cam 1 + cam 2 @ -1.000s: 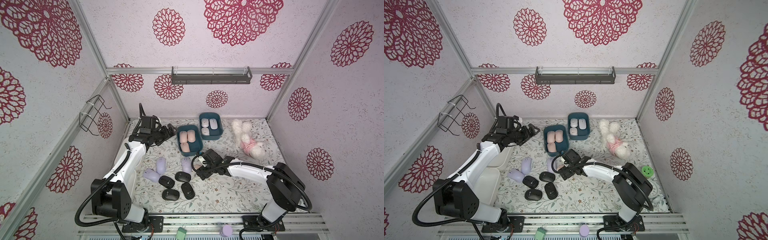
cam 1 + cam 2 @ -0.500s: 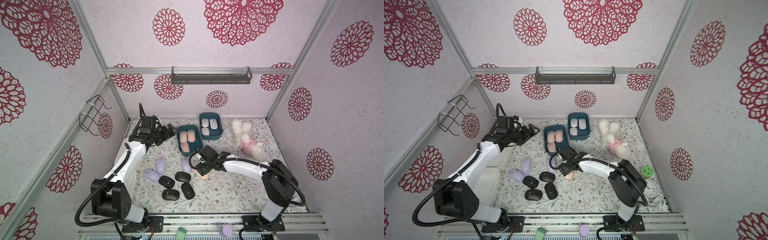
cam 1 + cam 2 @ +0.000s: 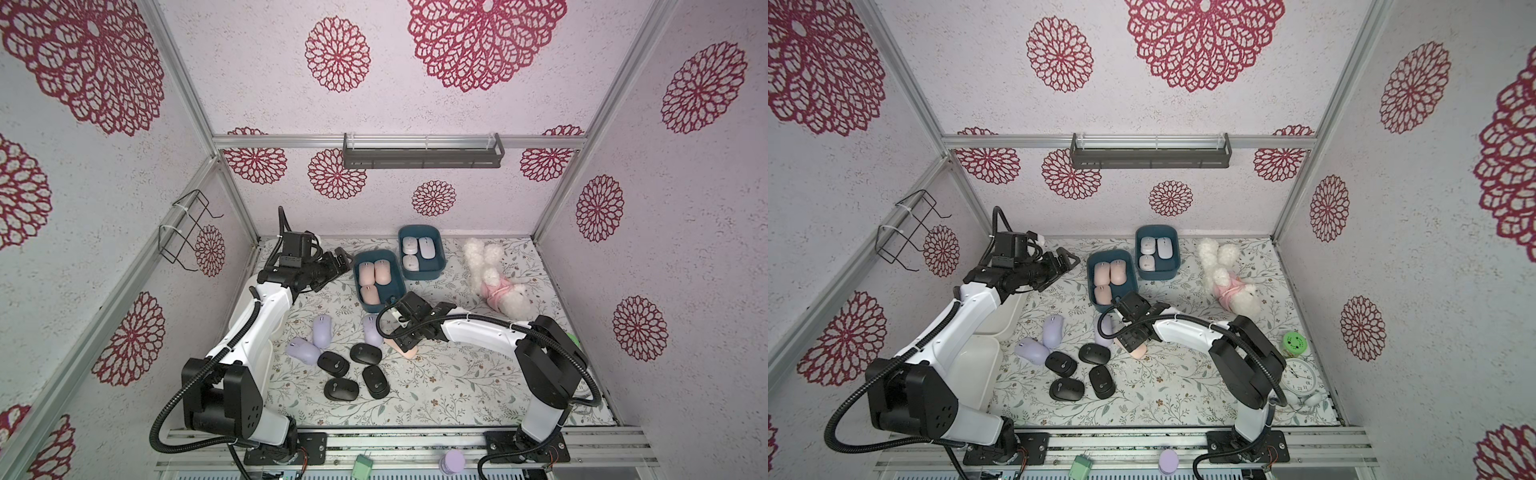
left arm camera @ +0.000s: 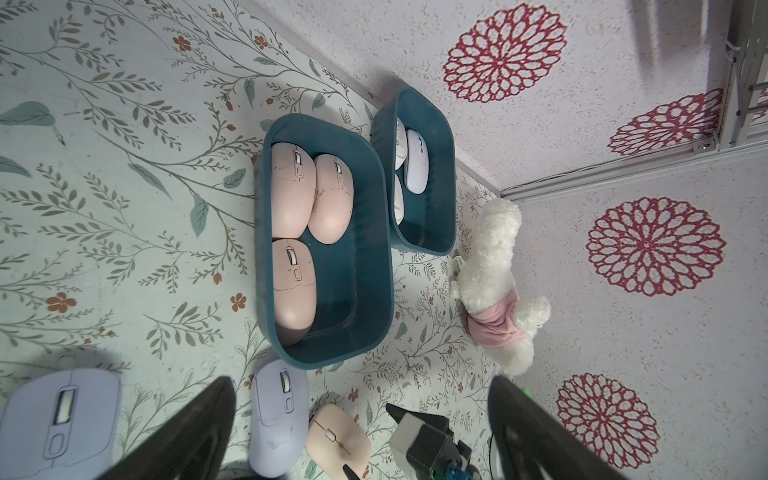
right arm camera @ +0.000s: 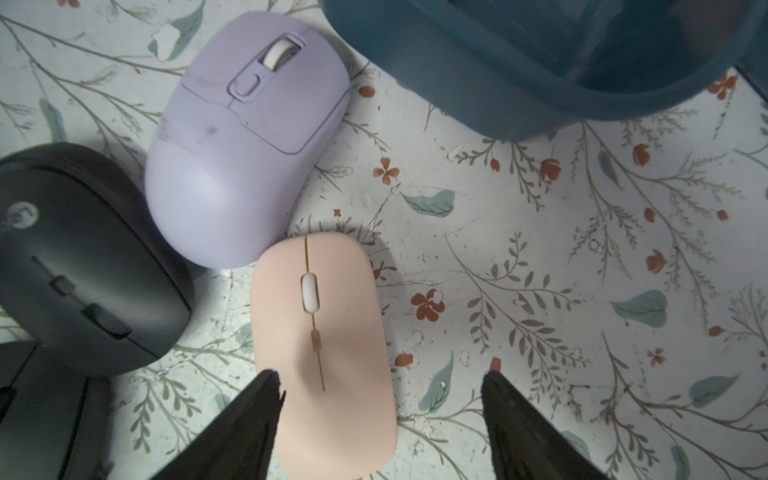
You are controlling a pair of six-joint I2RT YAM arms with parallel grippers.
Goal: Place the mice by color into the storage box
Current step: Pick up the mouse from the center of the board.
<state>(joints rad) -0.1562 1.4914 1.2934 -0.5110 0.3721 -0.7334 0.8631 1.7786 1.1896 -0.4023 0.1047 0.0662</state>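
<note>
A peach-pink mouse [image 3: 410,352] [image 5: 324,340] lies on the floral mat beside a lilac mouse [image 3: 372,330] [image 5: 249,166]. My right gripper [image 3: 408,341] [image 5: 381,382] stands open astride it: one finger hovers above its edge and the other is well clear. Two more lilac mice [image 3: 323,330] [image 3: 303,350] and several black mice [image 3: 365,353] lie to the left. One teal storage box [image 3: 356,286] holds three peach-pink mice [image 4: 291,195]. The other box [image 3: 441,259] holds three white mice [image 3: 426,247]. My left gripper [image 3: 343,258] [image 4: 361,386] hangs open and empty beside the box of peach-pink mice.
A white plush toy [image 3: 494,274] in a pink outfit lies at the back right. A white clock [image 3: 1300,374] and a green round object [image 3: 1293,343] sit by the right wall. White trays [image 3: 984,361] stand under the left arm. A grey shelf [image 3: 422,151] hangs on the back wall.
My right gripper shifted slightly toward the back wall and settled over the peach-pink mouse, its jaws drawing in slightly. The left arm has not moved.
</note>
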